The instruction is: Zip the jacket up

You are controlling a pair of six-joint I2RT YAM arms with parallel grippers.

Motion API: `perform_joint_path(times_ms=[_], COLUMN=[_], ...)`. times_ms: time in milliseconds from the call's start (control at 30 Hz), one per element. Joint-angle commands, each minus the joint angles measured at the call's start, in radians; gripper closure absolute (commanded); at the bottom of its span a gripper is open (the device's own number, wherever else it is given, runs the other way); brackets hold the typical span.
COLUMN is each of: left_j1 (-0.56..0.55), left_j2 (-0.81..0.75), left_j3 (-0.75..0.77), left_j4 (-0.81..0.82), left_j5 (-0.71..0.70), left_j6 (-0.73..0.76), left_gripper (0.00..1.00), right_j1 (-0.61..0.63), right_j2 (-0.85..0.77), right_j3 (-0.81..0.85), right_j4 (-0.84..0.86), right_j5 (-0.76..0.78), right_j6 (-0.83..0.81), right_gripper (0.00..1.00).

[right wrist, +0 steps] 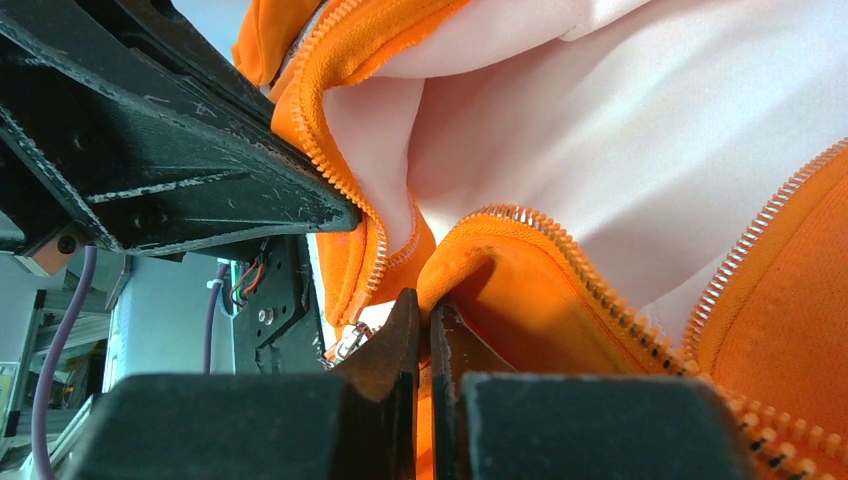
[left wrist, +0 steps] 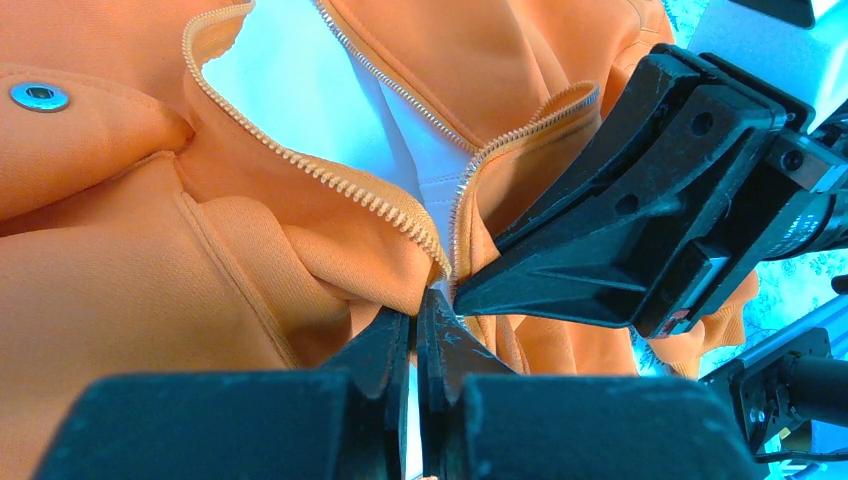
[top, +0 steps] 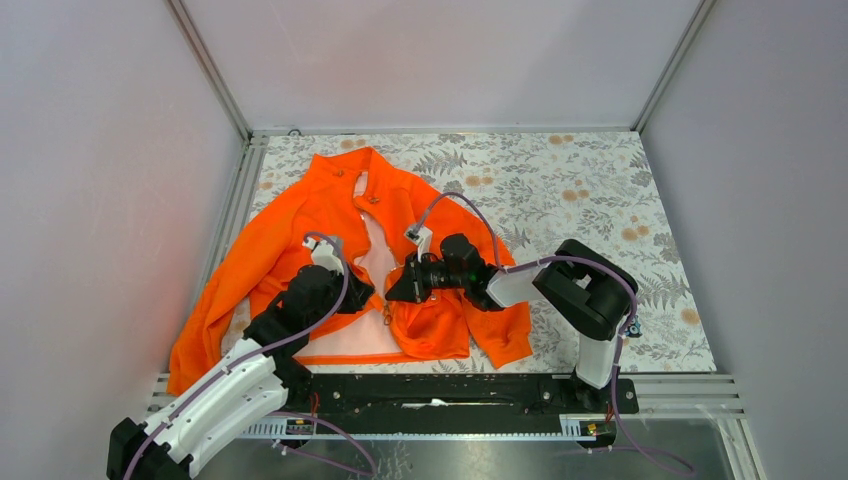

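The orange jacket lies spread on the table, front open, pale lining showing. Both grippers meet at the lower end of its zipper. My left gripper is shut, its tips pinched at the fabric edge where the two rows of zipper teeth converge. My right gripper faces it from the right and is shut on a fold of the orange front edge. The metal zipper slider hangs just below the right fingertips. The right gripper's black fingers fill the right side of the left wrist view.
A floral tablecloth covers the table to the right of the jacket. Metal frame rails run along the left side and the front edge. A snap button sits on a chest pocket flap. Grey walls enclose the cell.
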Motion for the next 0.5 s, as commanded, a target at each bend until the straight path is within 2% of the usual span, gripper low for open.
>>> perform_joint_path(times_ms=[0,467], left_j1=[-0.004,-0.013], left_j2=[0.004,0.0], left_j3=[0.021,0.02], left_j4=[0.058,0.056], left_j5=[0.003,0.002], left_j6=[0.013,0.015], left_gripper=[1.0,1.0], right_j1=[0.012,0.013], right_j2=[-0.032,-0.038], right_j3=[0.013,0.01], right_j4=[0.013,0.014], right_j5=[0.018,0.028], right_j6=[-0.036,-0.027], right_gripper=[1.0,1.0])
